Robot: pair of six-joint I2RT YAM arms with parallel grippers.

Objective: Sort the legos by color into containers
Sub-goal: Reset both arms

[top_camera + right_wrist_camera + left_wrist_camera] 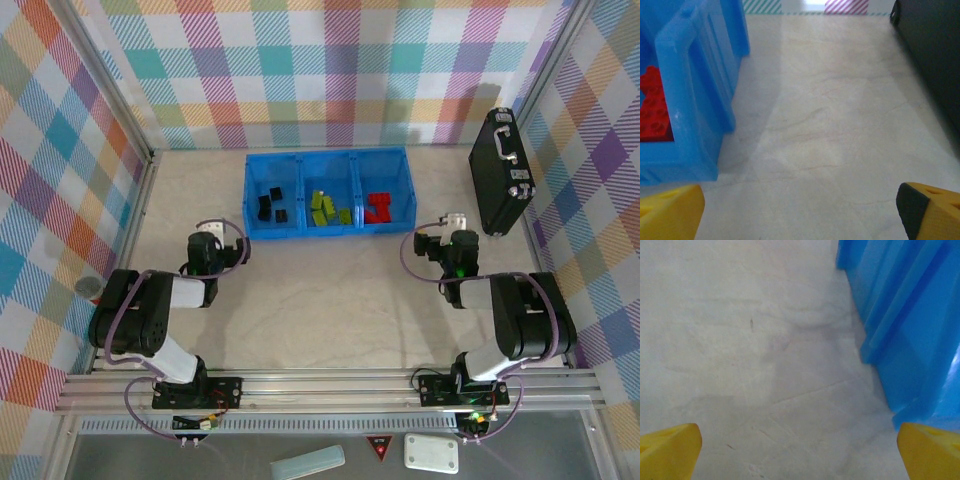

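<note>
The long blue tray point(326, 156) sits at the back of the table, and its three containers hold the legos: black ones point(268, 207) on the left, lime-green ones point(326, 208) in the middle, red ones point(378, 206) on the right. My left gripper point(212, 238) is moving low beside the tray's near-left corner. It is open, its yellow fingertips point(670, 450) wide apart over bare table, with the tray wall point(910, 330) to its right. My right gripper point(452, 228) is open past the tray's right end. Between its fingertips point(930, 210) is nothing; the tray wall point(695, 100) and red legos point(654, 111) lie to its left.
A black briefcase point(503, 172) stands at the far right, close to the right gripper, its dark side point(935, 55) showing in the right wrist view. Checkered walls ring the table. Bare tabletop stretches between the two arms in front of the tray.
</note>
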